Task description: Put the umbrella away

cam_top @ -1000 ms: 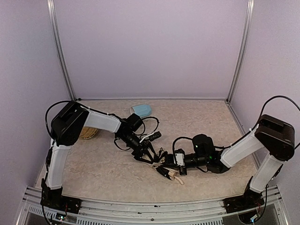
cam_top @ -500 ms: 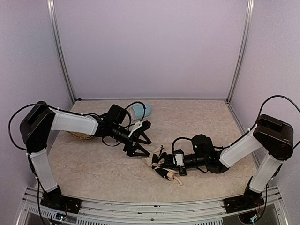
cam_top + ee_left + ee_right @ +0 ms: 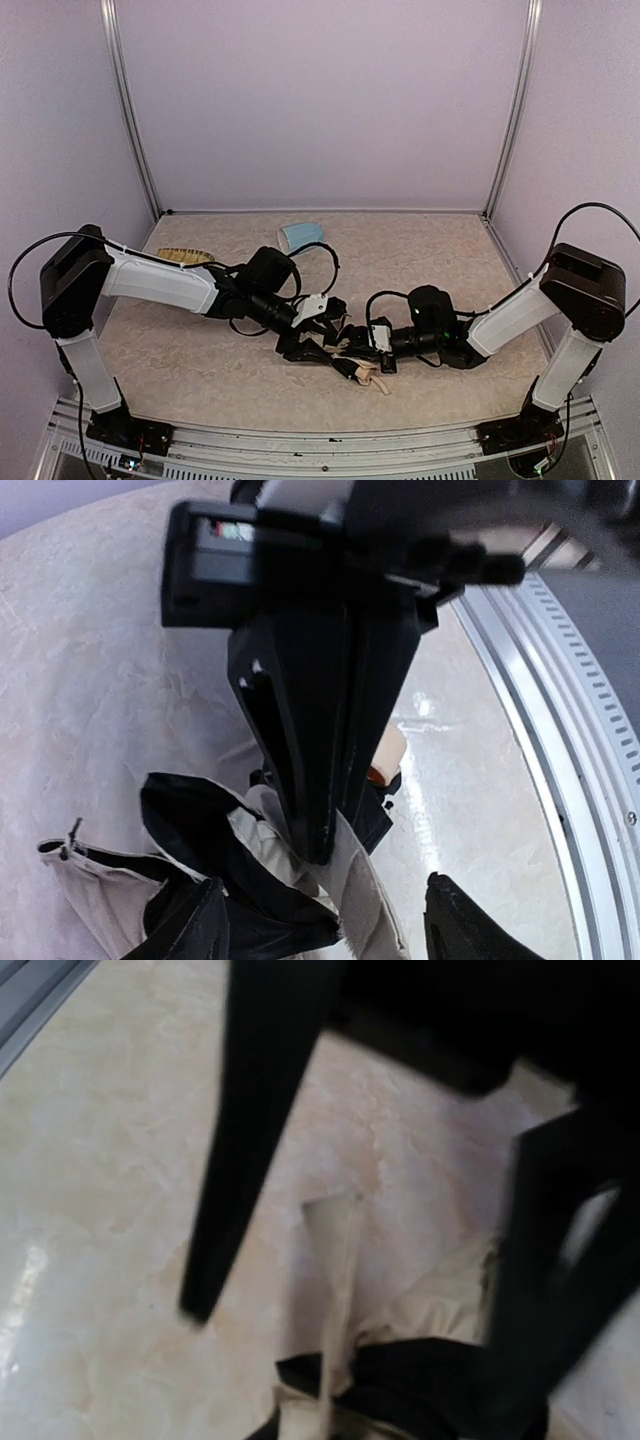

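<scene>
The umbrella (image 3: 100,900) is creamy beige on the outside and black on the inside. Its strap is beige too. The worktop (image 3: 200,370) is pale beige with cloudy, marble-like patches. The mug (image 3: 300,236) is light blue. The tray (image 3: 185,256) is yellow and woven like straw. Both arms (image 3: 160,285) are white with black parts. The walls (image 3: 320,100) are pale purple.

Pale marbled table (image 3: 110,1160) fills most of the frame, with a sliver of grey rail (image 3: 25,985) in one corner. The left gripper (image 3: 355,1355) is blurred, and its two black fingers (image 3: 250,1140) stand well apart. One tip hangs over bare table. The other crosses the umbrella (image 3: 440,1300), whose cream fabric is crumpled around black lining (image 3: 400,1385). A thin beige strap (image 3: 335,1280) runs straight out of the fabric between the fingers.
</scene>
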`<move>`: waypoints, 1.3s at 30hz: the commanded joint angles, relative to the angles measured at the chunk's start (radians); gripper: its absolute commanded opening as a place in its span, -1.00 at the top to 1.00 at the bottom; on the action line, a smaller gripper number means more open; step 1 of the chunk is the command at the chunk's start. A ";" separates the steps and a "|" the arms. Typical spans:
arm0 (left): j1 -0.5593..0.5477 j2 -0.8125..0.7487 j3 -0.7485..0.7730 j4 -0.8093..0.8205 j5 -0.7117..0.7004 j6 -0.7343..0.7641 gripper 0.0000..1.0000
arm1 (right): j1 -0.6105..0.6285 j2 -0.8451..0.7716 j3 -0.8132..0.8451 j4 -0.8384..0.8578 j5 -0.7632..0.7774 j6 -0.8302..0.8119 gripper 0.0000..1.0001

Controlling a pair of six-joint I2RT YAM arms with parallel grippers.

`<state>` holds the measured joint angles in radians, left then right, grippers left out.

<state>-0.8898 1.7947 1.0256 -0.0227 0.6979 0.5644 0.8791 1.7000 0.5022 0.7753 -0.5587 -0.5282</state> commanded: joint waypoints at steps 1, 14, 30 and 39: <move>-0.042 0.033 0.037 -0.040 -0.094 0.015 -0.14 | -0.007 0.015 0.029 -0.005 0.020 0.009 1.00; 0.032 0.128 0.046 -0.034 -0.156 -0.059 1.00 | -0.006 -0.040 0.029 -0.050 0.125 0.001 0.61; 0.074 0.178 0.029 0.004 -0.053 -0.106 1.00 | 0.230 -0.249 0.050 -0.405 0.679 0.382 -0.43; 0.074 0.177 0.036 -0.001 -0.039 -0.105 1.00 | 0.307 -0.065 0.177 -0.611 0.882 0.460 -0.51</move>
<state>-0.8345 1.9297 1.0824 0.0364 0.7010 0.4675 1.1667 1.5478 0.6106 0.2771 0.2039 -0.1154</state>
